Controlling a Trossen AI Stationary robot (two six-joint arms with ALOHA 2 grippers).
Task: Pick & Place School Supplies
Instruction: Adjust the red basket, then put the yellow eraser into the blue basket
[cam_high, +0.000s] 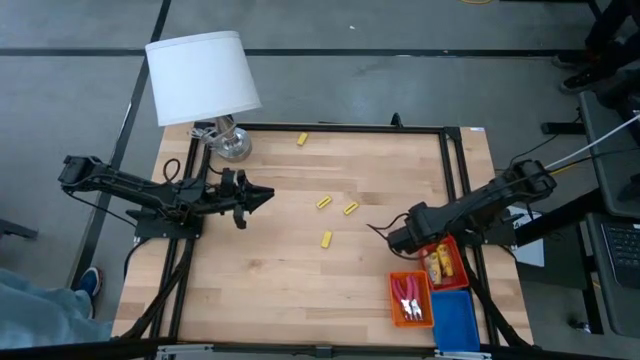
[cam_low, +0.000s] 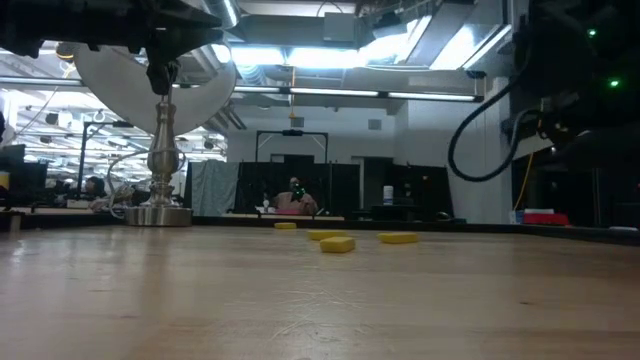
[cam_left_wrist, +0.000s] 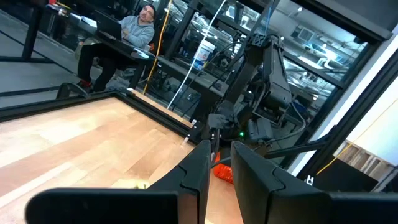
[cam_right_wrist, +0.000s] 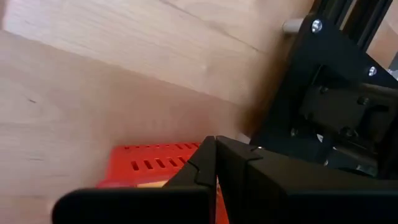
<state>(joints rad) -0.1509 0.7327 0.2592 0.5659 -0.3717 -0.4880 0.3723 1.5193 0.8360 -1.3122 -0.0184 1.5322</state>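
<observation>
Now your right gripper (cam_high: 392, 238), fingers closed and empty, hangs beside the red tray (cam_high: 445, 262); next, fetch a yellow block (cam_high: 326, 238).

A robotics lab or workshop. Behind the wooden table (cam_high: 300, 250) stand dark equipment racks (cam_low: 290, 170) under ceiling strip lights (cam_low: 330, 95). At the upper left of the left wrist view a person (cam_left_wrist: 134, 31) sits at a desk.
</observation>
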